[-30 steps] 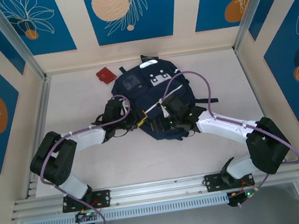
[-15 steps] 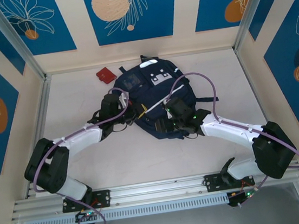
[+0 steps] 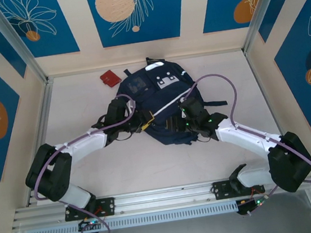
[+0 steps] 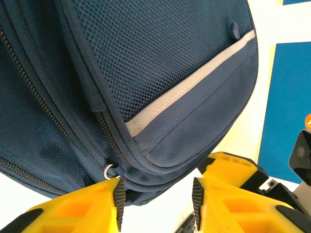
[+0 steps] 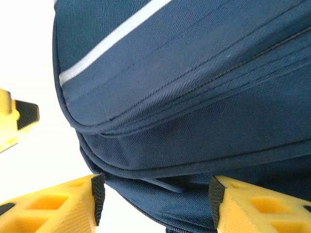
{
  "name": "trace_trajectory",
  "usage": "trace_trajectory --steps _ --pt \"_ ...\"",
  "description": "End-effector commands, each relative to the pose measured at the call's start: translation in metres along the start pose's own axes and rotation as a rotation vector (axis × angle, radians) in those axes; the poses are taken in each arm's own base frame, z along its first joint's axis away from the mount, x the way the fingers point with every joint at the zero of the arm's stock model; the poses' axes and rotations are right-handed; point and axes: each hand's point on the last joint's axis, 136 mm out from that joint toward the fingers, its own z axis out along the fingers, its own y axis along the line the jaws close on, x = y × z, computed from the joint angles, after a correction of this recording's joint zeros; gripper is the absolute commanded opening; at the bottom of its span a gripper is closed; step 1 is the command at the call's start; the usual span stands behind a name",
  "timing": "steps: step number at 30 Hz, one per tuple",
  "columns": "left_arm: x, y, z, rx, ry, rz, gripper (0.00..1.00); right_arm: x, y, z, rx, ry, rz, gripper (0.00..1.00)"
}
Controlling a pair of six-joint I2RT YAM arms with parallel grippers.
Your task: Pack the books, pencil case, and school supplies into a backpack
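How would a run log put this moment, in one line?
left gripper: open, beside zipper ring | right gripper: open, around backpack edge | backpack: on table

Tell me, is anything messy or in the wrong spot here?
One thing stands out: a small red object lies alone on the table, just off the far left corner of the backpack, not packed inside. I cannot tell what it is. Nothing looks spilled or broken.
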Motion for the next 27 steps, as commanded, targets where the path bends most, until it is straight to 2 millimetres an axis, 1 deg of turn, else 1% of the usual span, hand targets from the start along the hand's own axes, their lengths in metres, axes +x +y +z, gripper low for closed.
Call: trace_trajectory --steps 1,7,9,13,15,17,18,20,23,27 --pt "-0.007 -0.01 0.005 -0.001 -0.011 -0.01 0.42 -0.001 0.004 -0.005 -0.042 -0.014 0.037 0.61" --pt "-0.016 0.0 0.017 -0.052 -0.031 -0.027 0.41 0.0 0.003 -0.007 -0.048 -0.017 0.041 0.6" --pt "-0.018 0.008 0.019 -0.095 -0.04 -0.042 0.41 0.0 0.003 -0.008 -0.049 -0.02 0.042 0.6" --pt "-0.021 0.022 0.016 -0.161 -0.069 -0.055 0.43 0.001 0.002 -0.01 -0.048 -0.021 0.045 0.6" --pt "-0.022 0.023 0.014 -0.167 -0.077 -0.05 0.47 0.0 0.003 -0.011 -0.05 -0.025 0.045 0.6" --pt "-0.023 0.022 0.015 -0.162 -0.077 -0.048 0.48 0.001 0.003 -0.01 -0.051 -0.023 0.044 0.6" --pt "-0.023 0.021 0.017 -0.156 -0.074 -0.047 0.47 0.0 0.003 -0.01 -0.051 -0.024 0.045 0.6" --pt "-0.025 0.016 0.02 -0.135 -0.072 -0.041 0.4 0.0 0.003 -0.01 -0.053 -0.024 0.047 0.6" --pt "-0.028 0.011 0.021 -0.125 -0.075 -0.03 0.34 0.0 0.004 -0.011 -0.056 -0.024 0.048 0.59" --pt "-0.029 0.009 0.02 -0.126 -0.077 -0.023 0.32 0.001 0.003 -0.011 -0.054 -0.021 0.046 0.59"
